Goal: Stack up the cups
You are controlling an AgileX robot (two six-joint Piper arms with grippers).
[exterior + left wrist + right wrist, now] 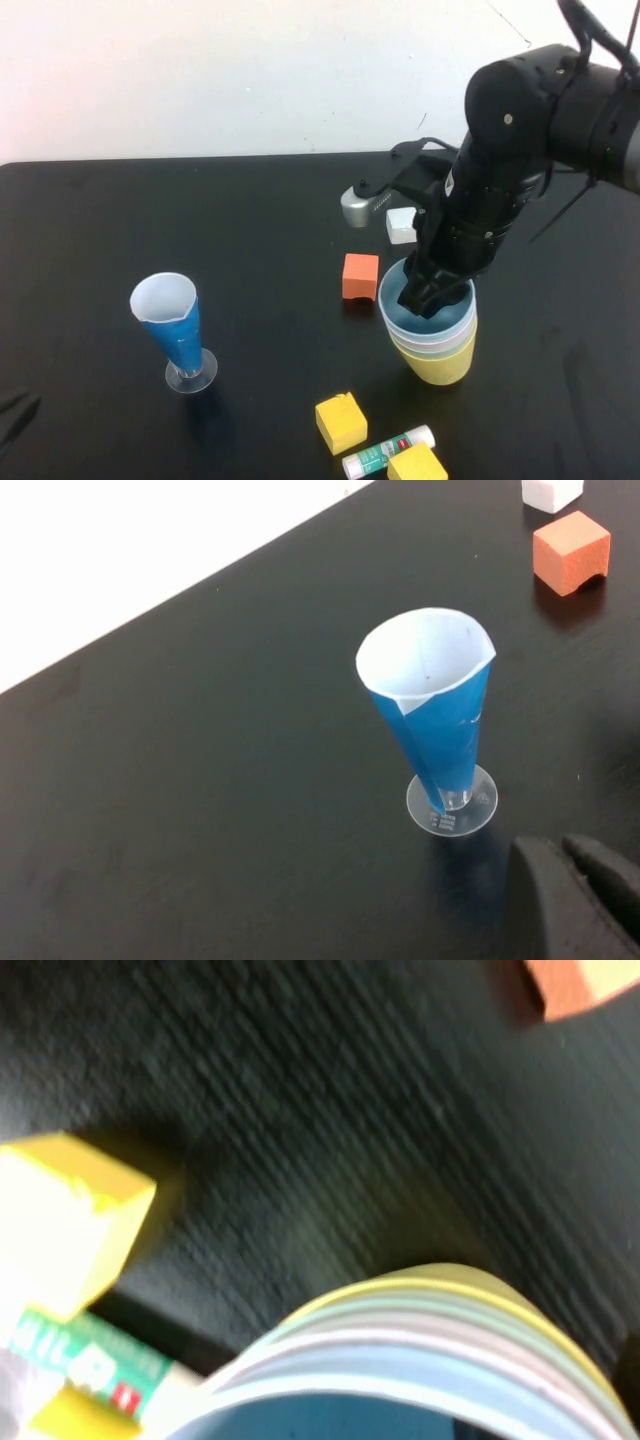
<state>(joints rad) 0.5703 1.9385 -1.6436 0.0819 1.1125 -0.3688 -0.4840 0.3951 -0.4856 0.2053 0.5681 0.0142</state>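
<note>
The four cups stand nested in one stack (432, 345) at the right of the black table: yellow (447, 367) outermost at the bottom, then green, pink and light blue (392, 298) on top. The right wrist view shows their rims close up: yellow (440, 1278), green (420, 1305), pink (400, 1335), blue (380, 1370). My right gripper (425, 293) reaches down into the mouth of the blue cup. My left gripper (575, 900) is held above the table's near left corner, shut and empty.
A tall blue-and-white conical cup (175, 325) on a clear foot stands at the left, near the left gripper (440, 710). An orange block (360, 275) and a white block (401, 225) lie behind the stack. Two yellow blocks (341, 420) (417, 465) and a glue stick (385, 452) lie in front.
</note>
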